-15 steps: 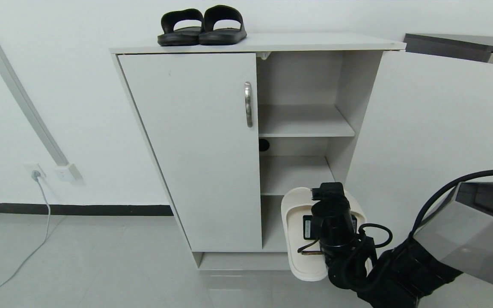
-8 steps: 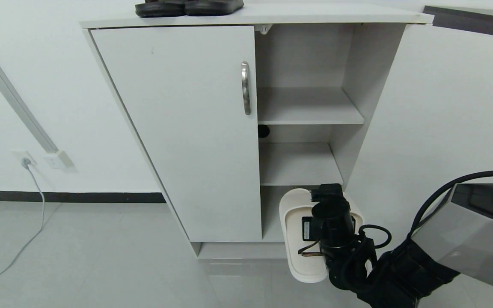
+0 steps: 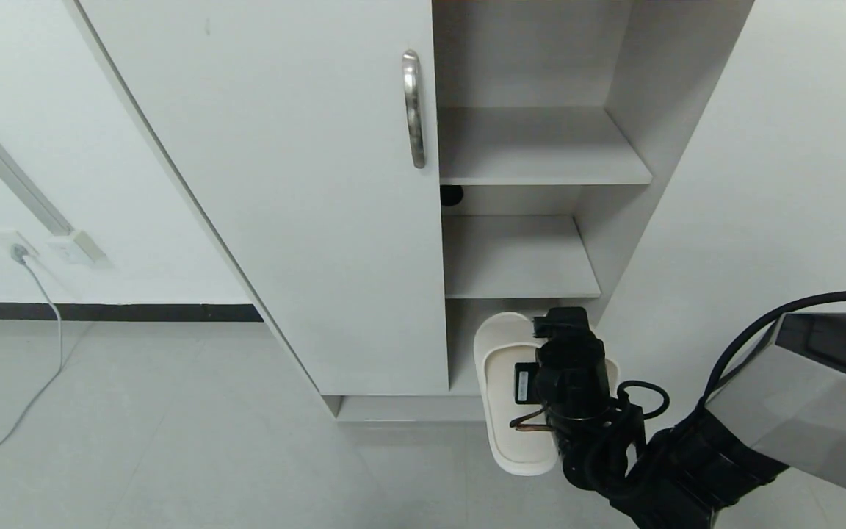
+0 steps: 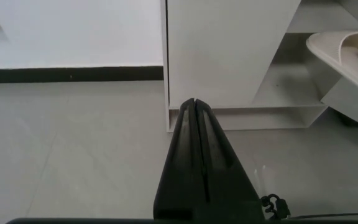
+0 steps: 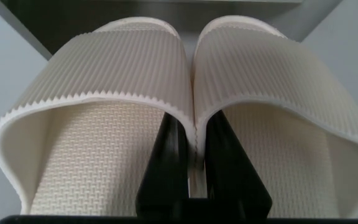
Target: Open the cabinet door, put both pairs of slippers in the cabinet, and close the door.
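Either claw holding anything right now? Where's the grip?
Right claw holds the cream slipper pair, pinching the two touching inner strap edges together, one finger inside each slipper. Left claw is shut, holding nothing.

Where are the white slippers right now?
Head view, lower right: the white slippers are clamped by the right gripper, toes at the cabinet's open bottom compartment.

2 cream slippers (image 5: 129,68) in claw (image 5: 194,127)

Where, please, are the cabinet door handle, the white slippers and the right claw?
cabinet door handle (image 3: 413,109): head view, middle of the metal bar.
white slippers (image 3: 498,411): head view, footbed of one slipper.
right claw (image 5: 194,134): right wrist view, midway between its fingertips.
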